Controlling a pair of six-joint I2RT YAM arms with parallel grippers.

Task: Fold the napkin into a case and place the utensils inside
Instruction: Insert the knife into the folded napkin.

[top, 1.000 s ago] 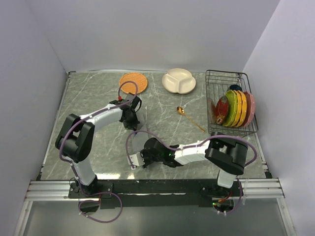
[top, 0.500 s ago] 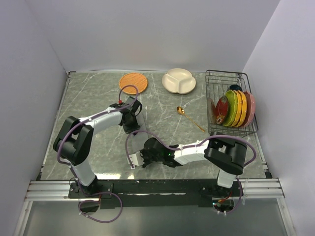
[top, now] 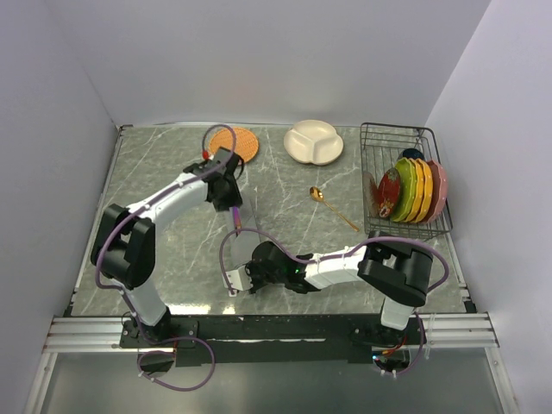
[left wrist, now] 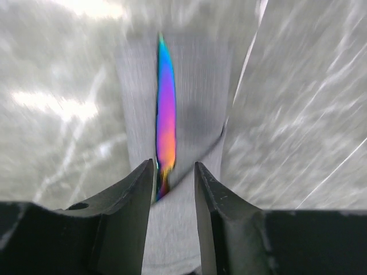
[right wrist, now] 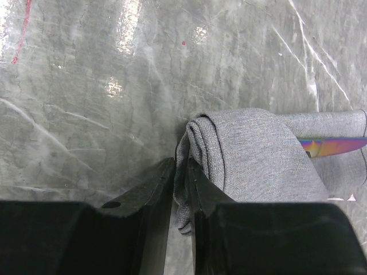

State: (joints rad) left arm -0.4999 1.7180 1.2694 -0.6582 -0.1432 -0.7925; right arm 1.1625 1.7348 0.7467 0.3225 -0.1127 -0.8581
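The grey napkin (right wrist: 258, 154) lies folded into a narrow case (left wrist: 200, 97) on the marble table. The iridescent purple knife (left wrist: 166, 114) rests along it, one end tucked under a diagonal fold and the rest showing (right wrist: 332, 146). My left gripper (left wrist: 174, 172) hovers open over the tucked end, the knife close to its left finger (left wrist: 135, 200). From above, that gripper (top: 231, 200) sits just beyond the knife (top: 238, 221). My right gripper (right wrist: 182, 172) is shut on the rolled edge of the napkin, near the table's front (top: 244, 278). The gold spoon (top: 332, 207) lies alone to the right.
A round orange mat (top: 235, 144) and a white divided plate (top: 314, 141) sit at the back. A wire rack (top: 405, 138) on the right holds several coloured plates (top: 412, 190). A purple cable (top: 226, 254) loops above the napkin.
My left gripper has opened and drawn back toward the far side. The knife stays on the napkin. The right arm has not moved.
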